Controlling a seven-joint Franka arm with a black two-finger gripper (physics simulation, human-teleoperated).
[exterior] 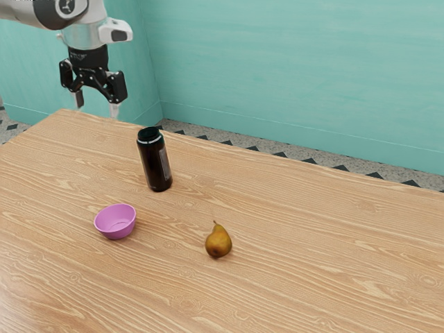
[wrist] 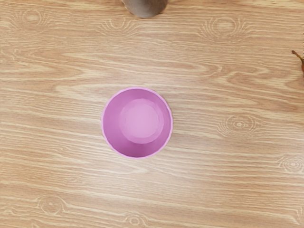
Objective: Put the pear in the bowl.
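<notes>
Exterior view: 1 pink bowl (exterior: pixel 116 227) sits upright on a wooden table (exterior: pixel 333 284) with pale, wavy grain. The bowl's mouth faces up and its smooth pink floor is in plain sight. There are 2 containers in all, the bowl and 1 black bottle (exterior: pixel 157 165), which stands upright beyond the bowl and toward the exterior view's right; what the bottle holds, I cannot tell. The task's thing, 1 brown-gold pear (exterior: pixel 218 243), rests on the table to the exterior view's right of the bowl, well apart from it and a little nearer the camera, with its stem pointing up. 1 black gripper (exterior: pixel 97 108) hangs from 1 white and grey arm (exterior: pixel 31 10), raised well above the level of the bowl. Its 2 fingers are spread, with a wide gap between them. Past the bowl and the table's far edge are a strip of patterned floor (exterior: pixel 326 157) and teal walls (exterior: pixel 298 69).

Wrist view: seen from above, the same 1 bowl has a round rim and a paler pink round base inside. The 1 bottle is partly cut off on 1 side of the bowl. The 1 pear, mostly cut off, lies farther from the bowl than the bottle does, its stem reaching toward the bowl's side.
</notes>
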